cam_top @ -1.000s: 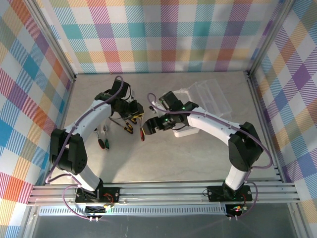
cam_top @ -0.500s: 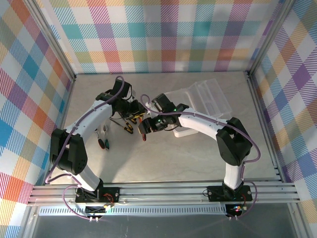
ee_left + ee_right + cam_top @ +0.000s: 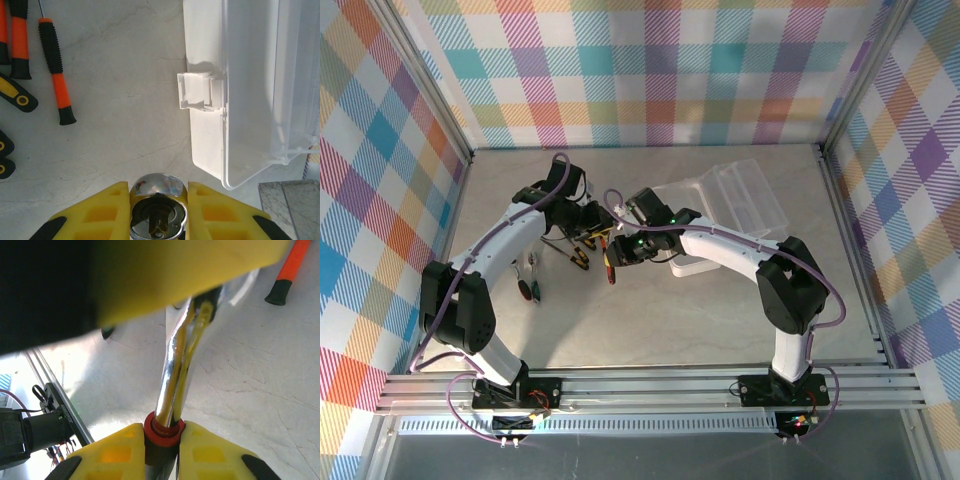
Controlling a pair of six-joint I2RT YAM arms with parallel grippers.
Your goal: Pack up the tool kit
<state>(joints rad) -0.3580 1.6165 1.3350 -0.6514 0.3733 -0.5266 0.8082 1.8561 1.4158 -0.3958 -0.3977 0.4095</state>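
Note:
The tool kit's translucent white case (image 3: 738, 195) lies open at the back right, and its wall and latch fill the right of the left wrist view (image 3: 250, 75). My left gripper (image 3: 158, 200) is shut on the chrome head of a ratchet wrench (image 3: 158, 186). My right gripper (image 3: 162, 440) is shut on the same wrench's red-and-black handle (image 3: 162, 432); its chrome shaft (image 3: 172, 375) runs up to the left gripper's yellow finger. From above, the two grippers meet mid-table, left (image 3: 594, 226) and right (image 3: 620, 250), with the wrench's handle (image 3: 610, 268) between them.
Red-and-black screwdrivers (image 3: 55, 65) and yellow-handled pliers (image 3: 17, 99) lie on the table left of the case; from above the pliers (image 3: 578, 252) sit beside the left arm. A small dark-handled tool (image 3: 527, 285) lies farther left. Checked walls close in three sides.
My right arm swung left toward the left gripper, and its jaws went from wide open to shut on the wrench's handle. The left gripper kept its hold and barely moved.

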